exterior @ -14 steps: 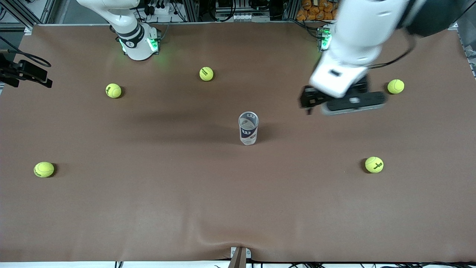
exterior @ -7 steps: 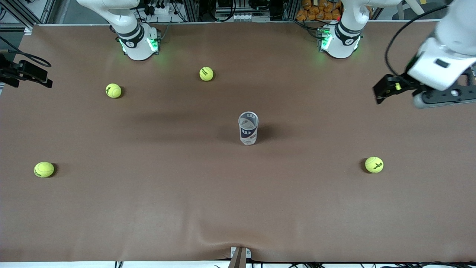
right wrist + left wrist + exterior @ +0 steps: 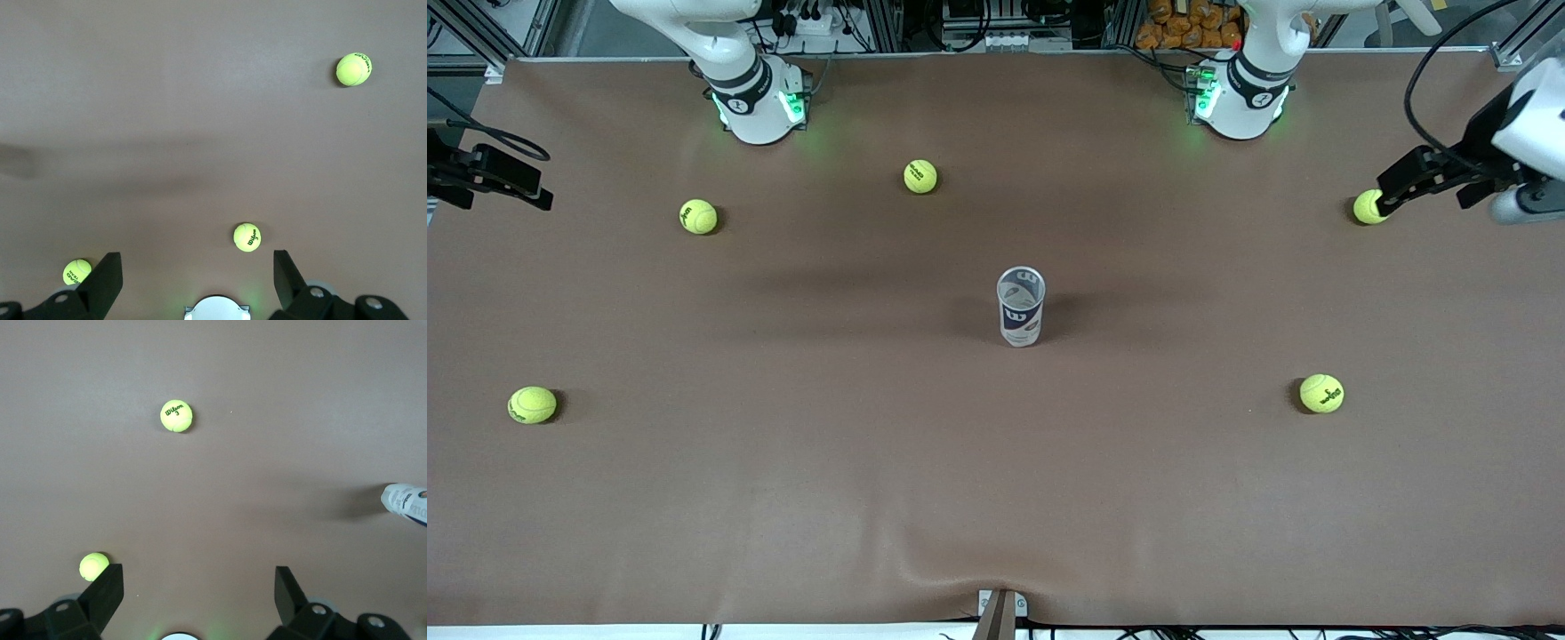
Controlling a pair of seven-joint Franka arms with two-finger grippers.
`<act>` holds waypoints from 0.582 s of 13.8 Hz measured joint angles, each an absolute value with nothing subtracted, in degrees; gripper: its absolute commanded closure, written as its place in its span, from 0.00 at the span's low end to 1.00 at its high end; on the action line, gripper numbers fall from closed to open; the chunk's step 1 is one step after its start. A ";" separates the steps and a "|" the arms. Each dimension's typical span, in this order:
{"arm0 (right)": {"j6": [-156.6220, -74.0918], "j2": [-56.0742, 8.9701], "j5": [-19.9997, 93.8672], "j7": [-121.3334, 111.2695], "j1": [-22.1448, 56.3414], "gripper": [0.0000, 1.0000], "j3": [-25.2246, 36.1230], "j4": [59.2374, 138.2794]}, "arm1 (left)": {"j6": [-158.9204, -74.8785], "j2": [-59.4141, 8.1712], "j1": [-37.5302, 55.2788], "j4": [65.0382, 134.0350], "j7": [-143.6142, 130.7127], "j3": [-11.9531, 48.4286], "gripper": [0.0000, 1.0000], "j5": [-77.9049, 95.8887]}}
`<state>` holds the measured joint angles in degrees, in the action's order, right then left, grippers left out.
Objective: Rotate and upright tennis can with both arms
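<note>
The Wilson tennis can [image 3: 1021,307] stands upright, open mouth up, in the middle of the brown worktop [image 3: 783,498], with five tennis balls scattered well apart around it. The left end effector [image 3: 1405,184] hangs wide open and empty over the ball [image 3: 1368,206] at the left arm's end. The right end effector [image 3: 197,280] is open and empty too, raised over its own end of the worktop.

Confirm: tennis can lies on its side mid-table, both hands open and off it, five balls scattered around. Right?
Not quite: the tennis can stands upright mid-table, open end up, as the front view shows. The rest holds: the left hand and right hand are open and off it, with five balls scattered around.
</note>
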<state>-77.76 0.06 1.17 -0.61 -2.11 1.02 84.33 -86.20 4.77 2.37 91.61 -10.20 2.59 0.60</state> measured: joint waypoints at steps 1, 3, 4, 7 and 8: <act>-77.76 0.06 1.17 -0.61 -2.11 0.00 1.02 84.33 | -86.35 5.44 2.02 92.24 -9.88 2.58 0.00 0.70; -77.76 0.06 1.17 -0.61 -2.11 0.00 1.02 84.33 | -86.46 6.51 1.98 93.11 -9.86 2.63 0.00 0.71; -77.76 0.06 1.17 -0.61 -2.11 0.00 1.02 84.33 | -86.51 6.93 1.98 93.39 -9.86 2.64 0.00 0.71; -77.76 0.06 1.17 -0.61 -2.11 0.00 1.02 84.33 | -86.76 7.24 1.97 93.42 -8.88 2.64 0.00 0.71; -77.76 0.06 1.17 -0.61 -2.11 0.00 1.02 84.33 | -86.89 7.25 1.97 93.41 -8.66 2.64 0.00 0.71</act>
